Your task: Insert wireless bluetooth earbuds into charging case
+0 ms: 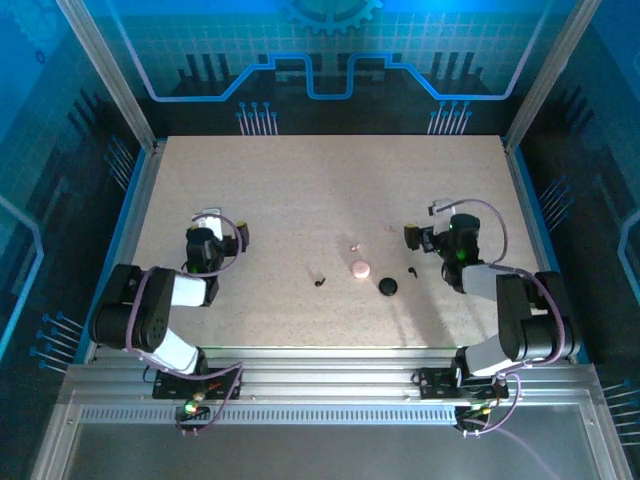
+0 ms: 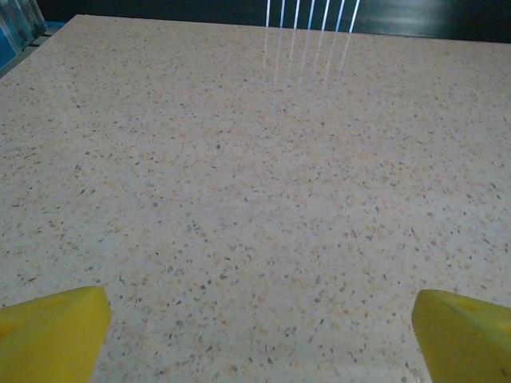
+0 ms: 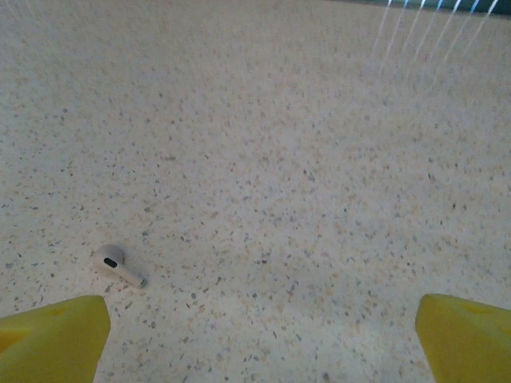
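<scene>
Two black earbuds (image 1: 319, 281) lie loose on the table (image 1: 300, 180), either side of the charging case (image 1: 388, 287); our left gripper (image 2: 259, 331) and right gripper (image 3: 259, 335) stand wide open, empty, likely poised for a pick

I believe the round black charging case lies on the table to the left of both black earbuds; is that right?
Not quite. The top external view shows the charging case lying on the table between the two black earbuds, not to the left of both: the left earbud is on one side of it and the right earbud on the other.
</scene>
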`<state>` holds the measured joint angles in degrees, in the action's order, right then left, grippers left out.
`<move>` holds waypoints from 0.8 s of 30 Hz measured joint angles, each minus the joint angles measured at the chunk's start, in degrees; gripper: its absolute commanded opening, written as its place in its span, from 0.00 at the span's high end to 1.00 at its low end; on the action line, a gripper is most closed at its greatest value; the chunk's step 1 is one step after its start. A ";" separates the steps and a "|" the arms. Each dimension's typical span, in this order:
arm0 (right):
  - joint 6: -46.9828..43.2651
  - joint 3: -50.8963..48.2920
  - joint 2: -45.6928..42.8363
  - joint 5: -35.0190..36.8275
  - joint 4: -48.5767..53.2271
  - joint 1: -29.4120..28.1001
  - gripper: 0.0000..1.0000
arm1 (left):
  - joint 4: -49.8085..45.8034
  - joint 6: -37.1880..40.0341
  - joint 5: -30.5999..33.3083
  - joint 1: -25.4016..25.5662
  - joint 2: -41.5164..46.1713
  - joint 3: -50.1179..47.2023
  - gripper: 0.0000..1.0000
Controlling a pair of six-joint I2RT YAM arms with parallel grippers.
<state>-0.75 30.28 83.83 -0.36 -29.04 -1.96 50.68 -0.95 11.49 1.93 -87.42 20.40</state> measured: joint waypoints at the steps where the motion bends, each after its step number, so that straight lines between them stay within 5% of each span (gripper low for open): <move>1: 0.46 2.95 -0.87 0.04 4.74 -0.02 0.00 | -1.66 0.07 0.00 0.09 1.33 0.37 0.08; 8: 5.09 21.77 -7.21 1.11 35.54 -1.99 0.00 | -22.49 1.25 0.26 4.28 12.79 11.56 0.13; 15: 11.69 31.74 -8.09 0.70 64.08 -9.29 0.02 | -47.71 -4.63 0.00 10.43 14.10 29.40 0.20; 21: 20.00 34.67 -6.67 -1.86 77.81 -18.86 0.20 | -61.72 -12.31 -0.87 11.58 13.40 31.26 0.19; 24: 24.33 37.79 -2.29 -2.95 80.65 -21.99 0.21 | -67.21 -14.75 -0.87 11.58 11.82 32.39 0.19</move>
<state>23.57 68.07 81.54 -3.31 51.62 -23.94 -16.53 -15.70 10.61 13.52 -75.59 52.80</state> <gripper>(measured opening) 0.795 0.807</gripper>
